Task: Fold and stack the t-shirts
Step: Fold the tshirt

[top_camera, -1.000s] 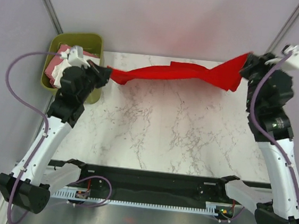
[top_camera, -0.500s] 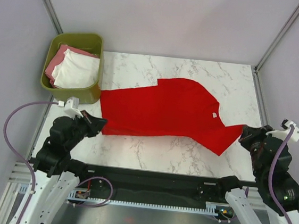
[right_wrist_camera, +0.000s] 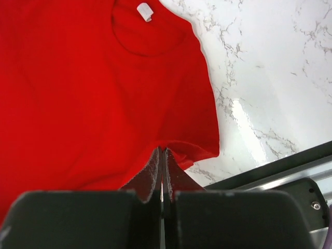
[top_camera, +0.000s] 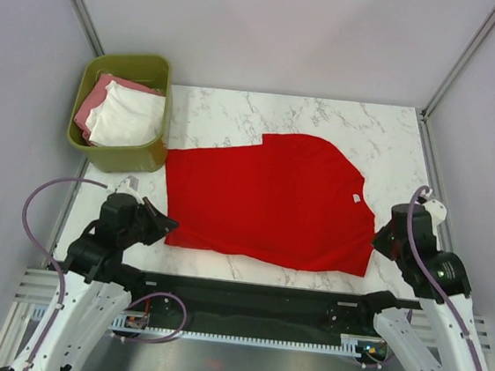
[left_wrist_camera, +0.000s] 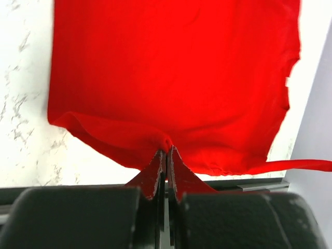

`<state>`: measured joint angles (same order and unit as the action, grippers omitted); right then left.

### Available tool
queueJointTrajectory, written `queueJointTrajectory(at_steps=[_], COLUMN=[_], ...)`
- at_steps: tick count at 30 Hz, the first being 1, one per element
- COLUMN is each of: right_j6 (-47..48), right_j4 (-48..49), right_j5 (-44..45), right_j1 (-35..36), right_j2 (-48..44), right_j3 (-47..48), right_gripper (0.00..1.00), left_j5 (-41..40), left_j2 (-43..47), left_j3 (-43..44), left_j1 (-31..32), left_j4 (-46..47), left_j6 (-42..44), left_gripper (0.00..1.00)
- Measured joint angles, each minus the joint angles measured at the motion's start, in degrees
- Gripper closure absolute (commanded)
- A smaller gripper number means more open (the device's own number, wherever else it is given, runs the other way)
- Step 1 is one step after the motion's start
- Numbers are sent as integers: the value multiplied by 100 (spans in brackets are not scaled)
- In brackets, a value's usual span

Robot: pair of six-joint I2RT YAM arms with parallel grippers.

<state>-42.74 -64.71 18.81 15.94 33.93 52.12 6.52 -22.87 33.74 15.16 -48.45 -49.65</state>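
The red t-shirt [top_camera: 268, 197] is spread over the marble table, its near edge still held up, its white neck label [top_camera: 357, 198] at the right. My left gripper [top_camera: 167, 227] is shut on the shirt's near left corner [left_wrist_camera: 165, 142]. My right gripper [top_camera: 378, 241] is shut on the near right corner [right_wrist_camera: 174, 148]; the label [right_wrist_camera: 145, 11] shows in that view too. A white t-shirt [top_camera: 129, 116] and a pink t-shirt [top_camera: 93, 98] lie folded in the olive-green bin [top_camera: 118, 156] at the back left.
The marble table [top_camera: 325, 118] shows bare behind the shirt and at the right [right_wrist_camera: 270, 78]. A black rail [top_camera: 254, 294] runs along the near edge. Metal frame posts stand at the back corners.
Both arms pulled the red shirt from a stretched, raised band at the back down and toward the near edge. It now is spread over the table, both grippers still holding its near edge up.
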Motion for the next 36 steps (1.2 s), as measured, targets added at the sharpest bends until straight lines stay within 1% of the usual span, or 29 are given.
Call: queueJointTrajectory(at_steps=[9, 14, 22, 29, 36], right_j6=[369, 651, 1014, 1226, 1340], right_j4=[748, 1268, 1812, 2081, 2199], right_j5=[50, 72, 238, 267, 271], right_j1=[0, 0, 0, 0, 0], right_j2=[1471, 2371, 3447, 4199, 4647], right_j3=[85, 350, 1029, 1445, 1749], right_gripper=[100, 100, 100, 100, 100], left_j5=[-560, -817, -1102, -1392, -1600], left_j2=[-490, -953, -1738, -2096, -2404], left_j3=[-2, -24, -118, -118, -118], left_j1=[2, 2, 4, 2, 2], left_j4=[-240, -184, 118, 389, 595], left_j6=[-538, -693, -754, -780, -785], left_gripper=[98, 98, 98, 98, 98])
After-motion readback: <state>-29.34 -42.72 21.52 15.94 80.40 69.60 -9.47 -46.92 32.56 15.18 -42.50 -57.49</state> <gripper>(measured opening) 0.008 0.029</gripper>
